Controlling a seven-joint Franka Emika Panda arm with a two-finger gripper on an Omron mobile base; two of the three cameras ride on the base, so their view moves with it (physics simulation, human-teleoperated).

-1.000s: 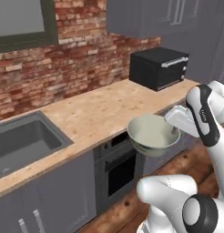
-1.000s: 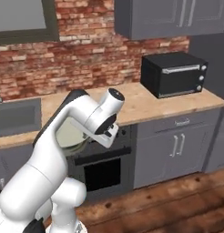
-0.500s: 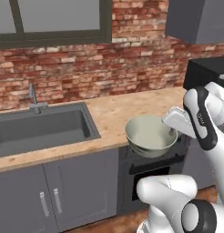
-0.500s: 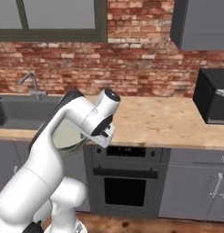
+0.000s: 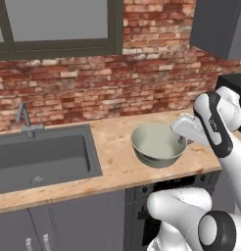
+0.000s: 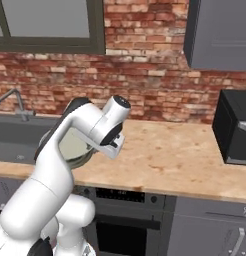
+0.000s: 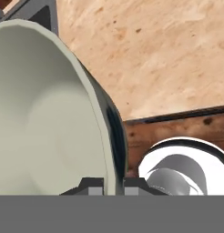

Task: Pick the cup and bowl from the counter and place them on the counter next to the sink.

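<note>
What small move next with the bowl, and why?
Probably lower it. The end effector pinches the rim of the bowl, which hangs above the counter just right of the sink; the counter beneath looks bare.

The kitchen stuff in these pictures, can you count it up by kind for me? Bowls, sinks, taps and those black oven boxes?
Bowls: 1, the bowl, pinched at its rim by the tool
Sinks: 1, the sink
Taps: 1, the tap
Black oven boxes: 1, the black oven box on the counter
Total: 4
</note>
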